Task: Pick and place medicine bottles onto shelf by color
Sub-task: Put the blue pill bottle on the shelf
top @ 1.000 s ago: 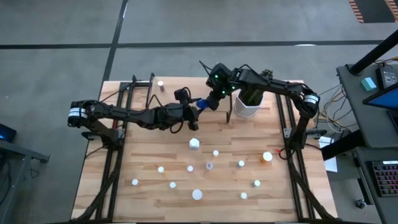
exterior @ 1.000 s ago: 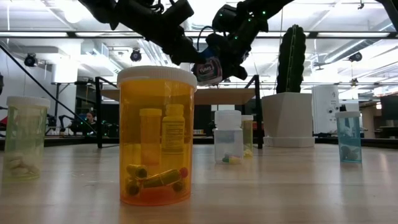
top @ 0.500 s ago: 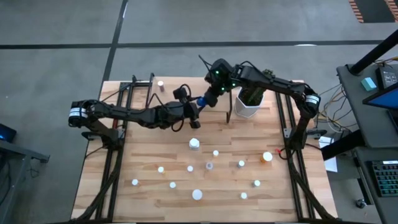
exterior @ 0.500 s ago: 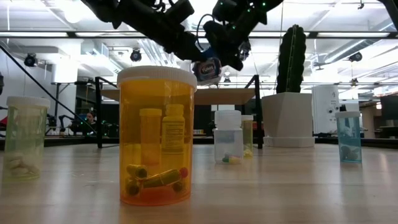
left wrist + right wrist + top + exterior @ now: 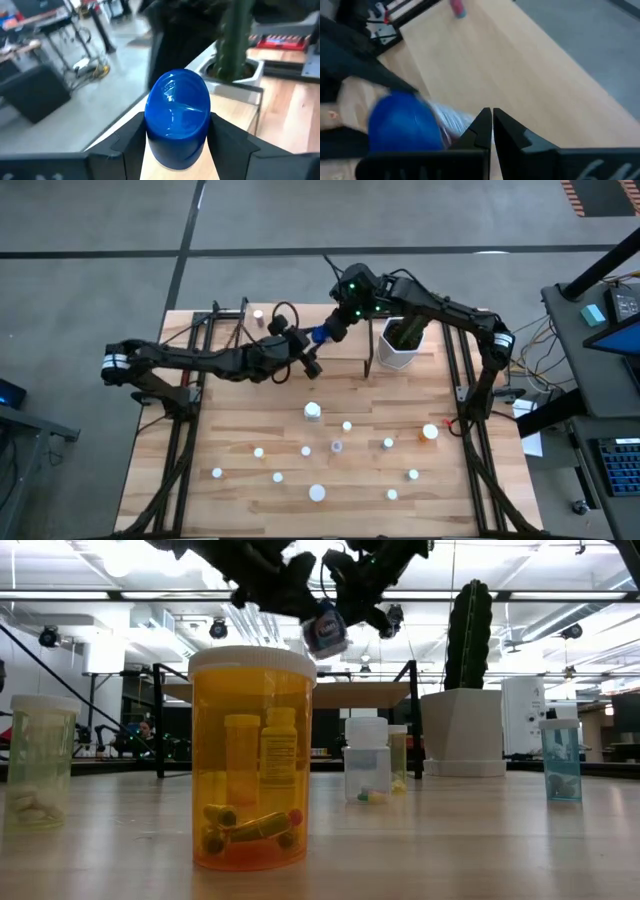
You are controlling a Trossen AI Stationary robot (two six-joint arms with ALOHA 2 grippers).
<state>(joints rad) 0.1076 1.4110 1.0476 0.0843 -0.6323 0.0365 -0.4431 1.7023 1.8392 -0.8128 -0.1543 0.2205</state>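
A blue medicine bottle [image 5: 318,335] with a white label [image 5: 325,632] hangs high above the far middle of the table, over the shelf [image 5: 350,695], a light board on black legs. My left gripper [image 5: 308,352] is shut on it; in the left wrist view a round blue end [image 5: 177,112] faces the camera. My right gripper [image 5: 491,125] is shut and comes from the far right, its tips right beside the bottle's label [image 5: 447,120]. Whether it touches the bottle I cannot tell. My left gripper pinches the blue bottle's body just below its round blue end [image 5: 175,150], one finger [image 5: 131,137] on each of two opposite sides. The fingers come nearly level from the table's left. The bottle is lifted clear and sits tilted in the hold.
A white pot with a cactus [image 5: 400,350] stands just right of the grippers. A small white-capped bottle [image 5: 258,315] stands at the far left. Several small bottles [image 5: 313,412] are scattered over the near half of the table, among them a big orange one [image 5: 252,755].
Both grippers have gone up, and the blue bottle has risen with my left gripper. My left gripper has rolled about its own axis, so the bottle now sits at a different tilt.
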